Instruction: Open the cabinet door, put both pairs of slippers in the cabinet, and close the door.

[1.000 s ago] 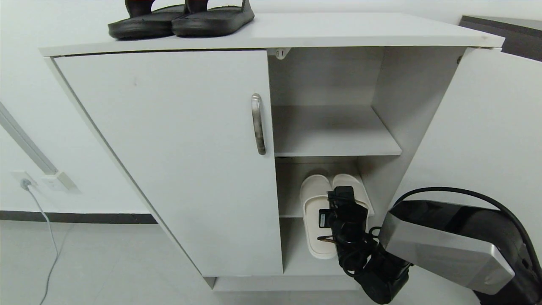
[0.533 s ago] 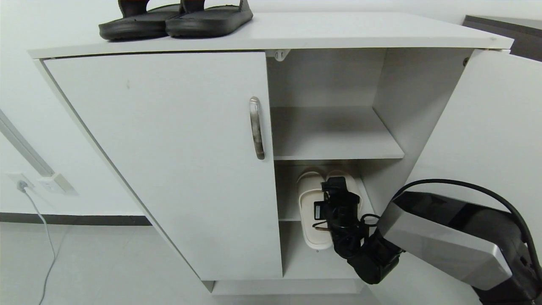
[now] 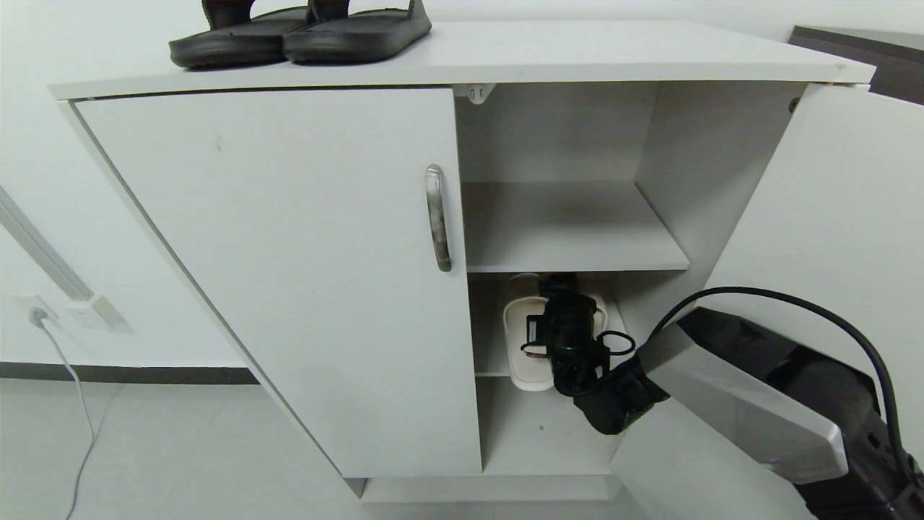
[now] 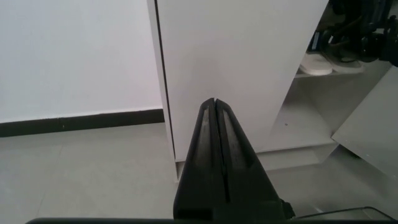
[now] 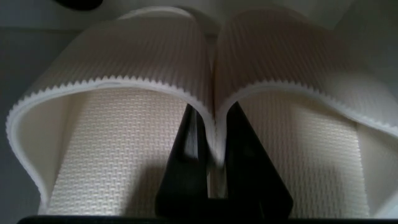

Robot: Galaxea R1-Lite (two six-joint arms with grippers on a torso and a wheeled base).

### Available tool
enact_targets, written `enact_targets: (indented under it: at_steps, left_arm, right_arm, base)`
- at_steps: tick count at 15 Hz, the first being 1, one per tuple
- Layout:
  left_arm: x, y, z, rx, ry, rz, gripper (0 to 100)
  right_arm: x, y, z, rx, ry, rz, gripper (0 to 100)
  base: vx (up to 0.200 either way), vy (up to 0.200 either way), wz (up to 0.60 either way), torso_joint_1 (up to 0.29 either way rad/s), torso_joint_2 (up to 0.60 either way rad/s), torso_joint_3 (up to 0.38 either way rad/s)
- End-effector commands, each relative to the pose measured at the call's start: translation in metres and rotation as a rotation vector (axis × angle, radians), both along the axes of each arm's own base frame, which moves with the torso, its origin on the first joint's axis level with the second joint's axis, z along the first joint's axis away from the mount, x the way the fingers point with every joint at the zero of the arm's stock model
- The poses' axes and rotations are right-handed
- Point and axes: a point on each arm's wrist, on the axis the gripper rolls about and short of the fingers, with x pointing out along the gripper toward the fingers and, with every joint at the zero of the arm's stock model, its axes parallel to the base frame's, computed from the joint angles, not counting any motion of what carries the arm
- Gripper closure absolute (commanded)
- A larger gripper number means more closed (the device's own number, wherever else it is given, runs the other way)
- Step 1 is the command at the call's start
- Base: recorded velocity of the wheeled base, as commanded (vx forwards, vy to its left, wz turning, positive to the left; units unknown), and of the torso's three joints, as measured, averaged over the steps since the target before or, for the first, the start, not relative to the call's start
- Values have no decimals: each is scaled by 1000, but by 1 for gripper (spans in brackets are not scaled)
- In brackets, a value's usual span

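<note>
A white cabinet (image 3: 577,50) stands with its left door (image 3: 274,274) shut and its right door (image 3: 830,217) swung open. A pair of black slippers (image 3: 303,40) sits on its top at the left. My right gripper (image 3: 561,300) is inside the open side, under the middle shelf (image 3: 570,231). It is shut on a pair of white slippers (image 3: 518,347) over the lower shelf. In the right wrist view the gripper (image 5: 213,118) pinches the inner walls of both white slippers (image 5: 118,143) together. My left gripper (image 4: 214,102) hangs shut and holds nothing, low before the left door (image 4: 236,62).
A metal handle (image 3: 437,217) runs down the left door's inner edge. A wall socket with a cable (image 3: 36,314) is at the left, above the grey floor (image 3: 180,448). Dark furniture (image 3: 866,58) stands behind the cabinet at the right.
The right gripper has carried the white slippers deeper into the cabinet, under the middle shelf. The head view shifted slightly at first.
</note>
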Motion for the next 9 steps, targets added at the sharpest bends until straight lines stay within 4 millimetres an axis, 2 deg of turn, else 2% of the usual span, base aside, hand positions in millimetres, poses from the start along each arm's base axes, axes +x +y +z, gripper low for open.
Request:
enact_targets:
  at_steps: [1, 9]
  left_arm:
    - [0, 0, 0, 0, 3, 0, 100]
    - [0, 0, 0, 0, 3, 3, 100]
  right_arm:
    - [12, 2, -2, 11, -16, -10, 100]
    - [32, -4, -14, -4, 5, -42, 100]
  base:
    - [0, 0, 0, 0, 0, 0]
    - [0, 0, 0, 0, 0, 0]
